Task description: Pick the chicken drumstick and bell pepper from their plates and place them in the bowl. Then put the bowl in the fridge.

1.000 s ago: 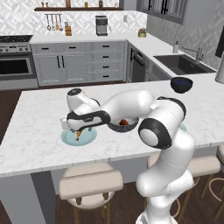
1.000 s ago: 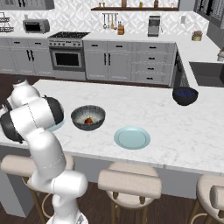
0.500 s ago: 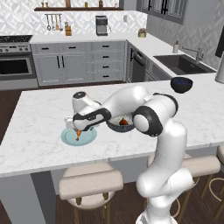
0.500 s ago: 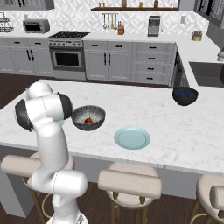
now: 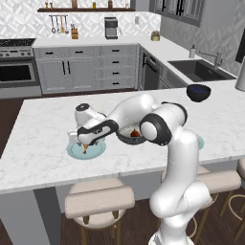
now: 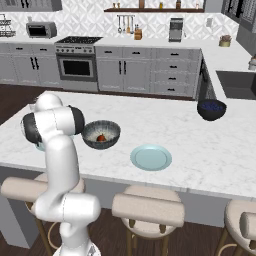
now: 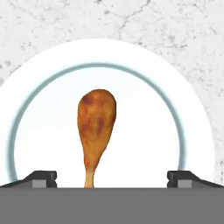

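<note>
The orange-brown chicken drumstick [image 7: 96, 124] lies in the middle of a pale teal plate [image 7: 183, 105], thick end away from the hand and thin bone end toward it. My gripper [image 7: 112, 178] hangs just above it, open, with one fingertip [image 7: 43, 178] far out on each side of the bone end. From the left base view the gripper [image 5: 85, 142] sits low over the drumstick [image 5: 85, 150] on the left plate [image 5: 98, 152]. The dark speckled bowl [image 6: 101, 134] holds the red bell pepper [image 6: 101, 138]. Its empty plate [image 6: 151, 157] lies to the right.
A small glossy dark blue bowl [image 6: 211, 109] stands at the far right of the marble island. Padded stools [image 6: 149, 210] line the island's near edge. My white arm stretches across in front of the speckled bowl [image 5: 129, 138].
The arm's elbow and upper links have swung across while the hand stayed low over the drumstick's plate. The jaws remain wide apart.
</note>
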Robot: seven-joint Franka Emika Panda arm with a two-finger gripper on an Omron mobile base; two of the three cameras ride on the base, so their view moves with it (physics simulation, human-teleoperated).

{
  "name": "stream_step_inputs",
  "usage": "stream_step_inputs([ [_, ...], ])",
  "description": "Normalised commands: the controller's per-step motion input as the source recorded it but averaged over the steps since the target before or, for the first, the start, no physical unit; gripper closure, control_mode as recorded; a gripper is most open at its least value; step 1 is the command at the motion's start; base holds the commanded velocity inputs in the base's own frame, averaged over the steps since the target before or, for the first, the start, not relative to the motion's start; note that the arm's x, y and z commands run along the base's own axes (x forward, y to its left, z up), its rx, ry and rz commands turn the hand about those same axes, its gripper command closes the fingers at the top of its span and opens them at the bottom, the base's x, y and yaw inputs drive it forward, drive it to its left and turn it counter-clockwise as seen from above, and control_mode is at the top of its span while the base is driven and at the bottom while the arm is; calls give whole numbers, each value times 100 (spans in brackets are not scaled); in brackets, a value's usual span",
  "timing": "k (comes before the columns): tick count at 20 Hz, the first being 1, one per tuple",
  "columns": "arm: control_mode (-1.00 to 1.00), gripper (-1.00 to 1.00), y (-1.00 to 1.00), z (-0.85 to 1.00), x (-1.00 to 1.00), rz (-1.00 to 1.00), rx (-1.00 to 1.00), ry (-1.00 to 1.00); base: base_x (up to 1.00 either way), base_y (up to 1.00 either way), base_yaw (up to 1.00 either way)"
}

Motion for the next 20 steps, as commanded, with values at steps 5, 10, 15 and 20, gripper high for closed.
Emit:
stream_step_inputs([
  [5, -100, -100, 0, -14, 17, 0, 0, 0, 0, 0, 0],
  [10, -100, -100, 0, -12, 10, 0, 0, 0, 0, 0, 0],
  [15, -100, -100, 0, -17, 11, 0, 0, 0, 0, 0, 0],
  [20, -100, -100, 0, -18, 21, 0, 0, 0, 0, 0, 0],
])
